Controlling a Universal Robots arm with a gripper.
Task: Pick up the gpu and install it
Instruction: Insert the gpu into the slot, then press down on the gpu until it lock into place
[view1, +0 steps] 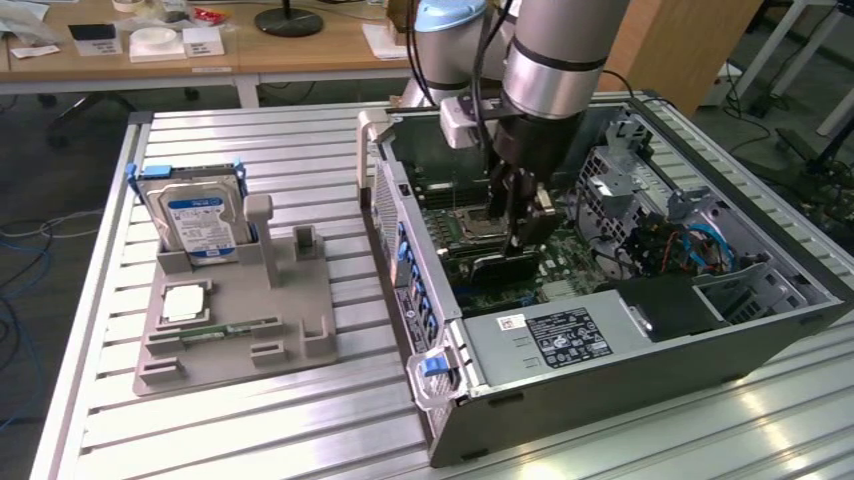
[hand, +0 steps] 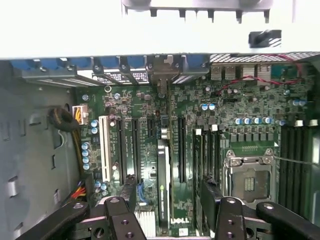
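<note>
gpu (hand: 163, 185) in computer case (view1: 747, 345), fingers (hand: 212, 200) above

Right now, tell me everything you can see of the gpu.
The gpu stands on edge in a slot of the motherboard inside the case. From the wrist view it is a thin dark strip with a green board edge. Its grey metal bracket sits at the case's rear wall. The open gripper straddles it, with a finger on either side and no visible contact. Whether it is fully seated cannot be told.
</note>
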